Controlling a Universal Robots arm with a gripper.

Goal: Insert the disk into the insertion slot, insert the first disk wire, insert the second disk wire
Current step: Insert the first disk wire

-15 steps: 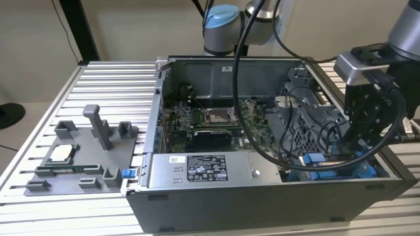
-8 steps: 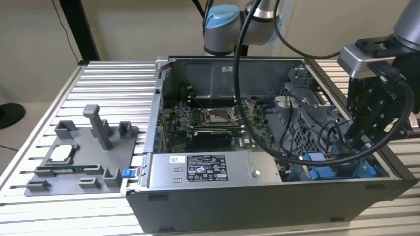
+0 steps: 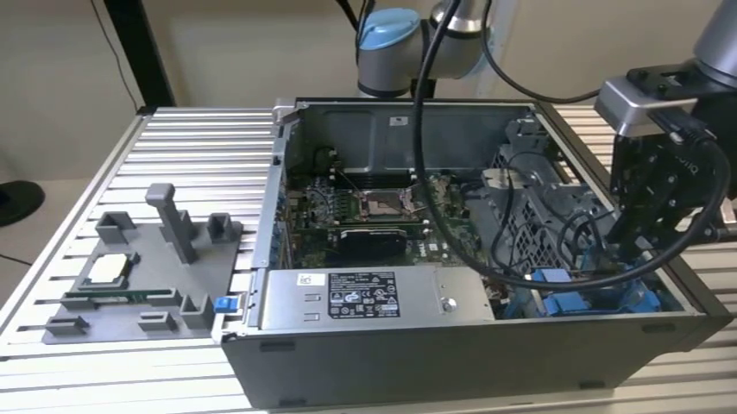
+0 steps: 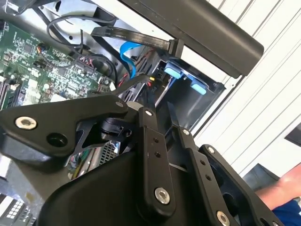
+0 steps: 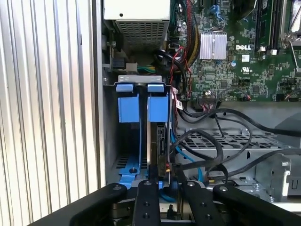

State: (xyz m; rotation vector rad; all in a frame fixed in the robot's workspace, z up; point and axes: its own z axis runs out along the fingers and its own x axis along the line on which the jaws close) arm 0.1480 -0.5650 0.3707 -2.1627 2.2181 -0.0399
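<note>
exterior view high over the case; both wrist views close on its insertion slot

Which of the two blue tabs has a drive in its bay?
The blue plastic tab nearer the green circuit board: a dark disk edge fills its bay; the space under the other tab looks empty.

Looping black cables crowded one side of the grey sheet-metal drive bay with blue plastic tabs — the ribbed silver table alongside lay open.
</note>
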